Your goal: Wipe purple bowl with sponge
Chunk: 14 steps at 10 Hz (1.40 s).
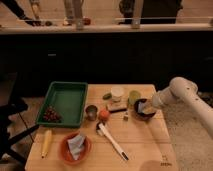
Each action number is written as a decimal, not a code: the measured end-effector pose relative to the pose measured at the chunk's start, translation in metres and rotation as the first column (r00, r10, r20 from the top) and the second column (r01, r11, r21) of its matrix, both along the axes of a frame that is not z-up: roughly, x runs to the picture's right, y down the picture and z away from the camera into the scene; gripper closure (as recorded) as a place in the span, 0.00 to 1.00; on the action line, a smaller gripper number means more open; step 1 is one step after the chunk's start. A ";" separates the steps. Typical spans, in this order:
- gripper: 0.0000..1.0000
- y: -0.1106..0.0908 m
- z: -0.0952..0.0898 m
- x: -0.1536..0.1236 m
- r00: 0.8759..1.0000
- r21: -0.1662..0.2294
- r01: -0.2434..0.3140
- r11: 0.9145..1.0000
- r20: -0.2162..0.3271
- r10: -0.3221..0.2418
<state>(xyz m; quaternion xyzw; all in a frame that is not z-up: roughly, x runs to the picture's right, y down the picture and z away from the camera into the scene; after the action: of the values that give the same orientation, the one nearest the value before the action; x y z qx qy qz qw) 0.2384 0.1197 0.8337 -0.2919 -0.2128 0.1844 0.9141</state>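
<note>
Mock kitchen lab: wooden table (145, 150), green tray (70, 99), dark counter (100, 29) behind; gripper (145, 106) at the purple bowl (141, 116).

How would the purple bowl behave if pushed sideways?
The purple bowl looks low and wide, so it likely slides rather than tips. The end effector is down inside it, so wiping pressure may shift it.

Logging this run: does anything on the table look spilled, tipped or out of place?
Nothing stands out. The gripper is down in the purple bowl near the edge of the table; the grapes lie in the green tray, and no spill shows.
</note>
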 end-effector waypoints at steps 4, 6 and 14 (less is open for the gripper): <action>0.98 0.014 -0.007 -0.016 0.999 -0.023 0.019 1.000 0.026 -0.019; 0.98 0.019 -0.013 -0.012 1.000 -0.033 0.015 0.999 0.011 -0.015; 0.98 0.007 -0.015 0.008 0.999 -0.031 0.038 0.999 -0.036 -0.039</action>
<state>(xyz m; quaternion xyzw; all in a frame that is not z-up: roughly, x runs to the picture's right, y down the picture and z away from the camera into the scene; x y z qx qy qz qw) 0.2464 0.1269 0.8184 -0.3064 -0.1873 0.1753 0.9167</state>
